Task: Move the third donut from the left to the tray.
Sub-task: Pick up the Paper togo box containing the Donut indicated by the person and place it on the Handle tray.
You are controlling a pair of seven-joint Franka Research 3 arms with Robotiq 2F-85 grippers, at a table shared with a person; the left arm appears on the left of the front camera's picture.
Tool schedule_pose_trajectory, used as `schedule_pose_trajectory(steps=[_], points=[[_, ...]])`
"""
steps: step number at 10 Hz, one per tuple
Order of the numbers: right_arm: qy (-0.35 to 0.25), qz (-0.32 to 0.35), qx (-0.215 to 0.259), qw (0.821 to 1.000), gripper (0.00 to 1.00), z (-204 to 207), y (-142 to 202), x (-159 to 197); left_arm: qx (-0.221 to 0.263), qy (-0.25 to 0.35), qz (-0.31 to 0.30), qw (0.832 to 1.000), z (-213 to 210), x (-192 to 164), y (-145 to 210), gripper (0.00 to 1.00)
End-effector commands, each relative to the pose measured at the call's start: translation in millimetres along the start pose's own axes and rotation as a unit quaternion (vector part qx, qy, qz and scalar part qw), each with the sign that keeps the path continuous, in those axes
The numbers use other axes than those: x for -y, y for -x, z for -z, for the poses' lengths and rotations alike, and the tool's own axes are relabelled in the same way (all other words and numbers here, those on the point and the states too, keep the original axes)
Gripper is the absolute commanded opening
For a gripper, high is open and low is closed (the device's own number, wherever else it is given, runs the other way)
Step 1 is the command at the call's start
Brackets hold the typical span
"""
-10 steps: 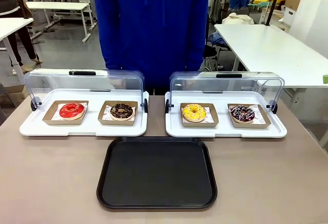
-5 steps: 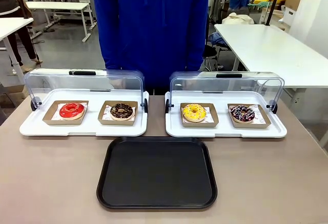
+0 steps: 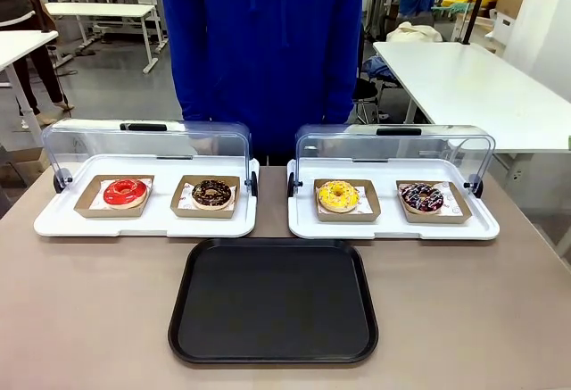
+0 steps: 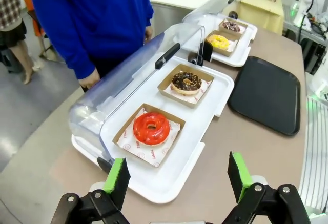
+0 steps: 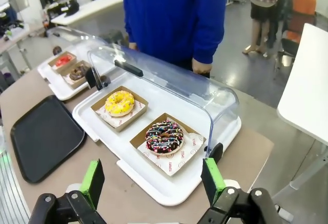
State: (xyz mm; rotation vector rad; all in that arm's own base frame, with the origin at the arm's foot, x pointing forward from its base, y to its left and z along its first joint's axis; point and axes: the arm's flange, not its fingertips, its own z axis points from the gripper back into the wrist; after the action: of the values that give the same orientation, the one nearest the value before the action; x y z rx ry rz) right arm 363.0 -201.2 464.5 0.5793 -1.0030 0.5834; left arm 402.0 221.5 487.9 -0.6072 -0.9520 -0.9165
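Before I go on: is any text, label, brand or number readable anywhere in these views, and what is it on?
No text can be read.
Small red print on the red donut's liner: too small and blurred to read.
Small red print on the sprinkled donut's liner: also unreadable.
The black tray: no marking that I can see.

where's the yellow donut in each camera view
Front view: yellow donut right of centre, in its white case, just beyond the black tray.
Left wrist view: upper right, in its white case, up-left of the black tray.
Right wrist view: left of centre, in its white case, right of the black tray.
Shared landmark: the black tray.
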Motion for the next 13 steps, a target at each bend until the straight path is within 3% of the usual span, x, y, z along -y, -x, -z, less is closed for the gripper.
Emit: schedule_pose_trajectory(steps=[1, 13], points=[[0.002, -0.014, 0.010, 1.000, 1.00, -2.0, -3.7, 2.2, -0.007, 0.004, -0.008, 1.000, -0.1, 0.5, 2.5, 1.00], [0.002, -0.014, 0.010, 1.000, 1.00, -2.0, -3.7, 2.2, -0.007, 0.004, -0.008, 1.000, -0.1, 0.5, 2.5, 1.00]])
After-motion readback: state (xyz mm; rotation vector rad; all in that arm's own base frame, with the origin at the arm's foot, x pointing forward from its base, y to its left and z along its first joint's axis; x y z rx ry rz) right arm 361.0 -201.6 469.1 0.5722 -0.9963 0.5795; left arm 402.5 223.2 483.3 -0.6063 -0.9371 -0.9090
